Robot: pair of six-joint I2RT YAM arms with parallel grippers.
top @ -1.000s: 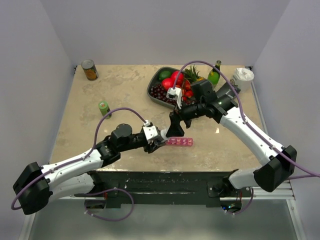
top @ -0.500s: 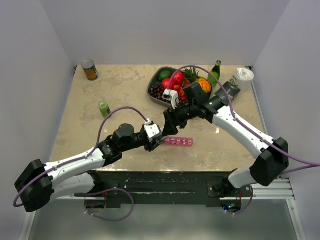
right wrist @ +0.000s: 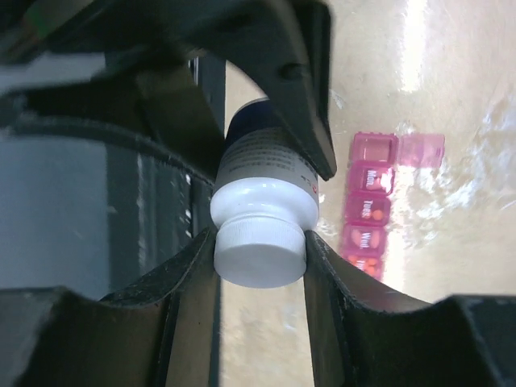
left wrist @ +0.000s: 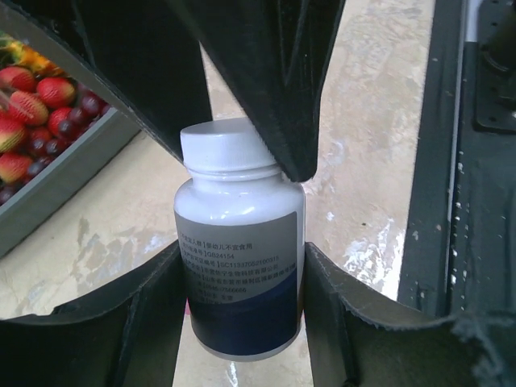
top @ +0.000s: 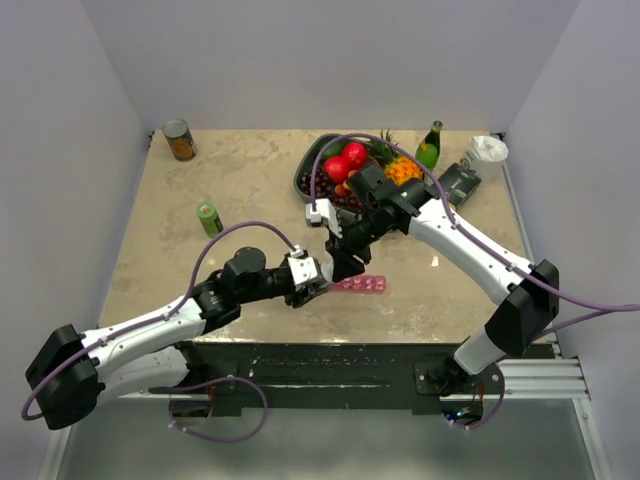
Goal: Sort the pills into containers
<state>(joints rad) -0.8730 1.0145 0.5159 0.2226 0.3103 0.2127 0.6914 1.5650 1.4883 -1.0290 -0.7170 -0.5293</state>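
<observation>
Left gripper (left wrist: 242, 310): clamped on the lower body of the white bottle (left wrist: 238, 242), blue-banded label facing its wrist camera.
Right gripper (right wrist: 260, 251): pinching the bottle's white cap (right wrist: 260, 262) from both sides.
Containers (right wrist: 372, 211): pink translucent strip, flat on the table (top: 200, 290), just beside the bottle. Day-marked lids, and the end lid (right wrist: 422, 149) is flipped open.
Fruit tray (top: 303, 186): far side, well apart from the strip.

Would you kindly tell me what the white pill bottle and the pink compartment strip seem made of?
The small white pill bottle is probably opaque plastic, smooth with a soft sheen, and carries a printed label. The pink strip of lidded compartments is likely translucent plastic: its open lid looks paler, see-through.
</observation>
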